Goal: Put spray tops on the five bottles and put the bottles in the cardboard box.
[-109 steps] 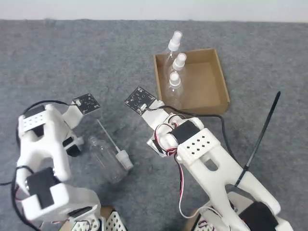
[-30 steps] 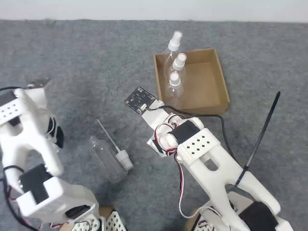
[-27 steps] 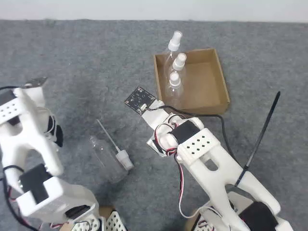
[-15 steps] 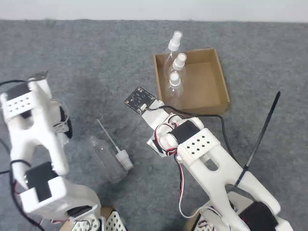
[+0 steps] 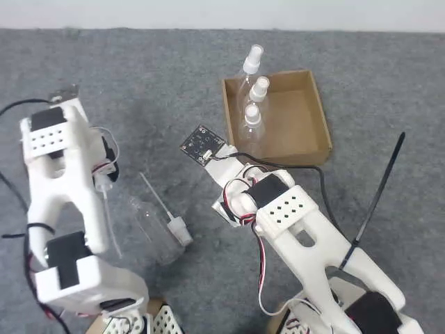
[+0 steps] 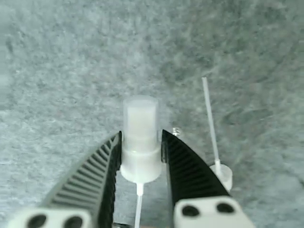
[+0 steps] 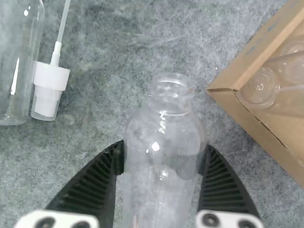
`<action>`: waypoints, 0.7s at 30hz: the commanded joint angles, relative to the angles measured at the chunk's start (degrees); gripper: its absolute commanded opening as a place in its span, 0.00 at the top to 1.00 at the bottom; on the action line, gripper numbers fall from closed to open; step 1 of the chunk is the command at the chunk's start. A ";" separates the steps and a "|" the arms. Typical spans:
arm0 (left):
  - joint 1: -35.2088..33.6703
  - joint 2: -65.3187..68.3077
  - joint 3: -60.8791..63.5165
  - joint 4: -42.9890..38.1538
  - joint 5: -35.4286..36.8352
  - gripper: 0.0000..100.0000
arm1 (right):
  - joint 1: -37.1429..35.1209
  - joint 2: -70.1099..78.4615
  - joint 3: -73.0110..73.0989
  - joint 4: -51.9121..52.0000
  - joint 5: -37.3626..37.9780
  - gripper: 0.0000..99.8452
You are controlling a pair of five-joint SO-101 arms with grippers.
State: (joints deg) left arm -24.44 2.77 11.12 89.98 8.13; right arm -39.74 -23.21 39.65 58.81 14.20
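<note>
Left fingers (image 6: pixel 97 171) grip spray top (image 6: pixel 140 142); right fingers (image 7: pixel 95 180) grip bottle (image 7: pixel 164 137).

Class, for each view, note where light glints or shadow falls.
High view: pale reflections along the lying bottle. Right wrist view: small white glints on the held bottle. Left wrist view: spray top evenly lit, no glare.

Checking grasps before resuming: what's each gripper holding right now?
Left gripper: closed on a spray top.
Right gripper: closed on an uncapped bottle.

Robotics lab (felt mat (image 5: pixel 139 69), bare circuit board (image 5: pixel 202 145))
</note>
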 commanded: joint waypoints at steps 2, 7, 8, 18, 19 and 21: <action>2.64 -0.88 -3.56 -0.88 2.73 0.99 | 0.75 -2.95 -0.70 -1.01 0.88 0.87; 2.73 -0.88 -6.11 -0.62 5.10 0.99 | 0.75 -2.95 -0.70 -1.01 0.88 0.87; 2.81 -0.88 -6.37 -0.62 5.10 0.99 | 0.75 -2.95 -0.70 -1.01 0.88 0.87; 2.90 -0.97 -6.90 -0.62 5.01 0.99 | 0.75 -2.95 -0.70 -1.01 0.88 0.87; 2.90 -0.97 -6.90 -0.62 5.01 0.99 | 0.75 -2.95 -0.70 -1.01 0.88 0.87; 2.90 -1.85 -6.73 -0.53 5.01 0.99 | 0.75 -2.95 -0.70 -1.01 0.88 0.87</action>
State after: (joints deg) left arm -21.98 2.77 7.25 89.98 12.70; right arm -39.74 -23.21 39.65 58.81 14.20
